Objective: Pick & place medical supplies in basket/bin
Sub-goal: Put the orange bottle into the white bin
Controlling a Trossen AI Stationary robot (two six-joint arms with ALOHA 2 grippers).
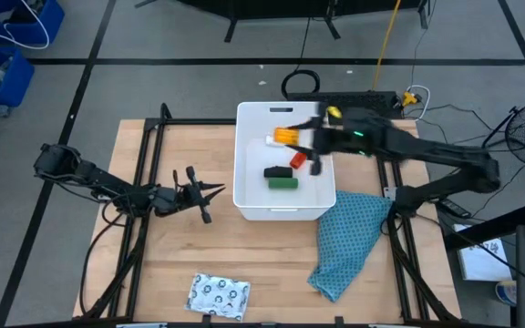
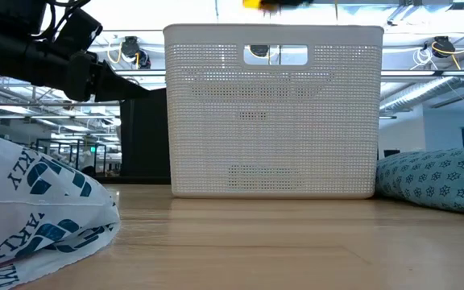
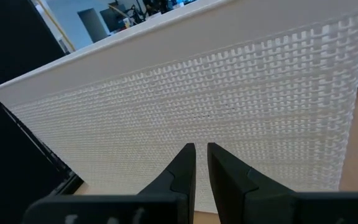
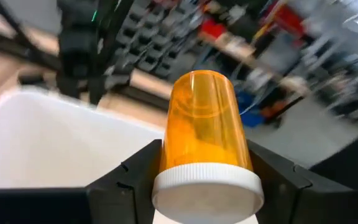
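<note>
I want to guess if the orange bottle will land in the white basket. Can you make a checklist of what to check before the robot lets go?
1. Held firmly: ok. The right gripper has its jaws shut on the orange vial.
2. Over the opening: ok. From above, the orange vial sits over the basket, near its far end.
3. Landing spot: cannot tell. The black block, green block and red bottle already lie inside, and a small white piece is close under the vial.
4. Other arm clear: ok. The left gripper waits outside the basket, jaws nearly together.
5. Work left: not ok. The silvery packet is on the table.
</note>
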